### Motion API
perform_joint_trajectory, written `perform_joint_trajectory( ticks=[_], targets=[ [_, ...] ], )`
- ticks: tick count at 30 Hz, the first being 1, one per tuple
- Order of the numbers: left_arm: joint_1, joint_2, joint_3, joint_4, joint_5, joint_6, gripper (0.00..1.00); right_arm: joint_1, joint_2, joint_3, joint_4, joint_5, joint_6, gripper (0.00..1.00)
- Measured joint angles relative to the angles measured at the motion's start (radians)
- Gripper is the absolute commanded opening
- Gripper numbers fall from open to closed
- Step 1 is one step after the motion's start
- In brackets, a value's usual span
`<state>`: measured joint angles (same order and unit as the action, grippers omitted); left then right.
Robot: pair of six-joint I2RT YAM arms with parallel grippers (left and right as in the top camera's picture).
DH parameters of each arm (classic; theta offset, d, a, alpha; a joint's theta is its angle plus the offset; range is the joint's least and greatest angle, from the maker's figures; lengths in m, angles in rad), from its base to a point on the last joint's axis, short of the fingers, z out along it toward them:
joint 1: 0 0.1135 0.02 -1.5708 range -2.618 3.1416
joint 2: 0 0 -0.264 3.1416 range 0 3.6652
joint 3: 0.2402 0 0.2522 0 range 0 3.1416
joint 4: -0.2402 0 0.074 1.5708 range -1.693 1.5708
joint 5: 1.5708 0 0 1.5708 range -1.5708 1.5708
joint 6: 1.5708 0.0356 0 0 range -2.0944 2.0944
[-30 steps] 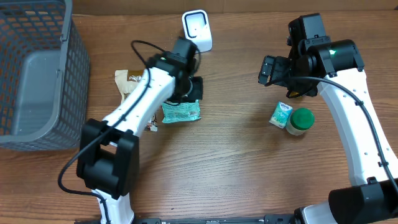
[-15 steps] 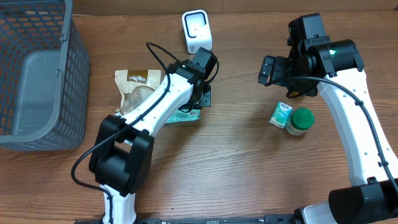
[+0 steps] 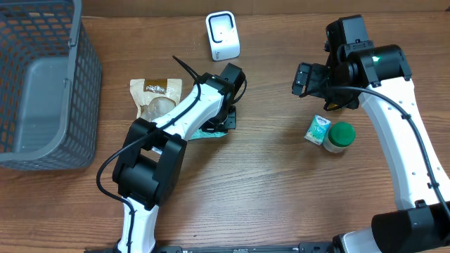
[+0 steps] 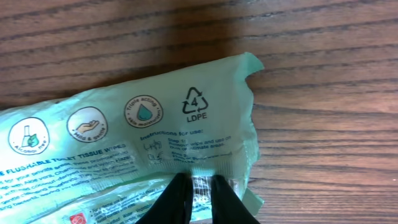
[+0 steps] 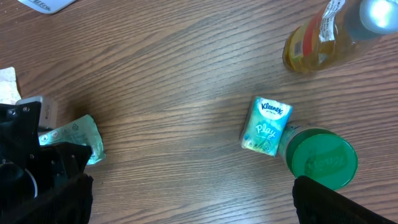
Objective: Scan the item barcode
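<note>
A mint-green wipes packet lies flat on the wooden table, mostly hidden under my left arm. In the left wrist view the packet fills the lower left of the frame, printed side up, and a barcode strip shows at its sealed edge. My left gripper stands low over that edge, jaws nearly together with the barcode strip between the fingertips. The white scanner stands at the table's back, apart from the packet. My right gripper hovers wide open above bare wood, holding nothing.
A Kleenex pack leans against a green-lidded jar at the right. A brown snack bag lies left of the packet. A grey plastic basket fills the left edge. An amber bottle shows in the right wrist view.
My left gripper has moved away from the scanner, down to the table with the packet, and its jaws have parted a little. The right arm has not moved.
</note>
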<state>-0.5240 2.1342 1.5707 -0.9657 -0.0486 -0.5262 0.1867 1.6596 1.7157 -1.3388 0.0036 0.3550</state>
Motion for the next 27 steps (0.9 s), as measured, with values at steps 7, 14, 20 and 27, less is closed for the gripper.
perform_joint_trajectory(
  ticks=[7,14,20,27],
  targets=[
    [0.000,0.003,0.013,-0.024,0.003,0.000,0.28,0.000,0.000,0.000,0.000,0.000,0.000,1.00],
    [0.003,0.036,0.140,-0.157,0.027,0.002,0.34,0.000,0.000,0.000,0.000,0.000,0.000,1.00],
    [0.027,0.037,0.325,-0.311,0.033,0.014,1.00,0.000,0.000,0.000,-0.001,0.000,0.000,1.00],
    [0.096,0.037,0.386,-0.442,0.033,0.061,0.96,0.000,0.000,0.000,0.000,0.000,0.000,1.00]
  ],
)
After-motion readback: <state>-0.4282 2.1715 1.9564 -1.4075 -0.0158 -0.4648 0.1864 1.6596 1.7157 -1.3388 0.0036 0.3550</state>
